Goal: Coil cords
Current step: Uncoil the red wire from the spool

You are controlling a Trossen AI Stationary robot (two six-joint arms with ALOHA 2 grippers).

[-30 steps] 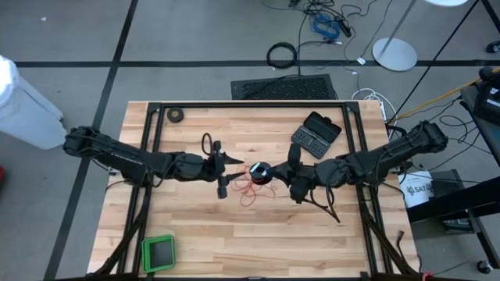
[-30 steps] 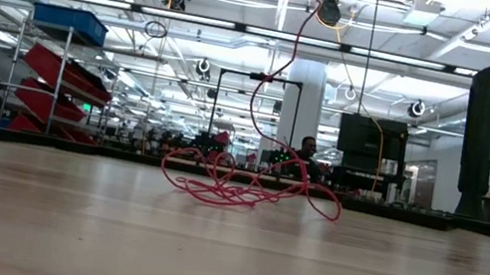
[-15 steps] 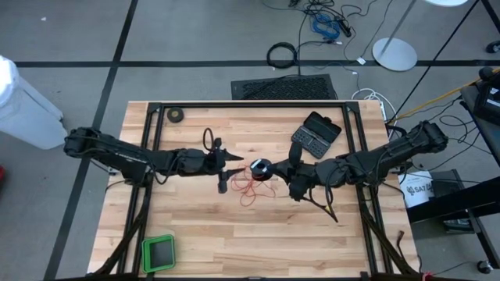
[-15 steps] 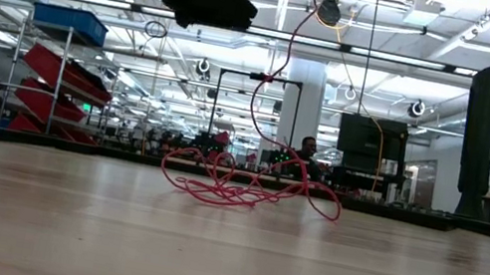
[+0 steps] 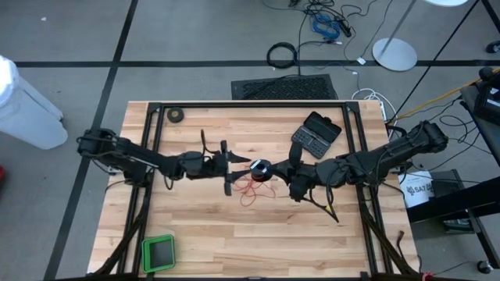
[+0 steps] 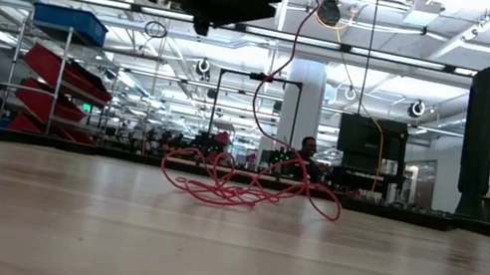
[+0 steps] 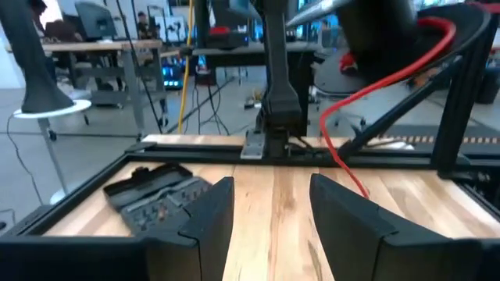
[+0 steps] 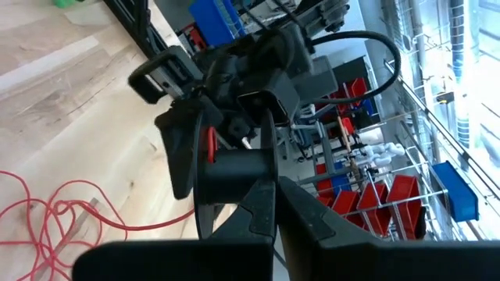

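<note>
The red wire (image 6: 246, 190) lies in a loose tangle in the middle of the table, and one strand (image 6: 277, 72) rises from it to a small black reel (image 5: 260, 168). My right gripper (image 5: 270, 170) is shut on that reel above the tangle. My left gripper (image 5: 241, 166) hovers level just left of the reel, open, its fingers pointing at it with nothing between them. In the left wrist view the strand (image 7: 367, 82) hangs ahead of the open fingers (image 7: 215, 215). My right gripper pinches the black reel (image 8: 233, 173) between its two fingers, coming about level from the table's right side. The reel is lifted clear of the table. The red strand (image 8: 209, 144) runs slack from it down to the tangle (image 8: 55, 211).
A black tape roll (image 5: 176, 115) sits at the far left corner, an open black case (image 5: 316, 133) at the far right, and a green-rimmed box (image 5: 158, 252) at the near left. Black frame rails (image 5: 153, 133) run along both sides of the table.
My left gripper has come down and moved toward the table's right, closer to the reel, tipping its fingers up to level. It stays open. The right gripper, the reel and the wire tangle have kept still.
</note>
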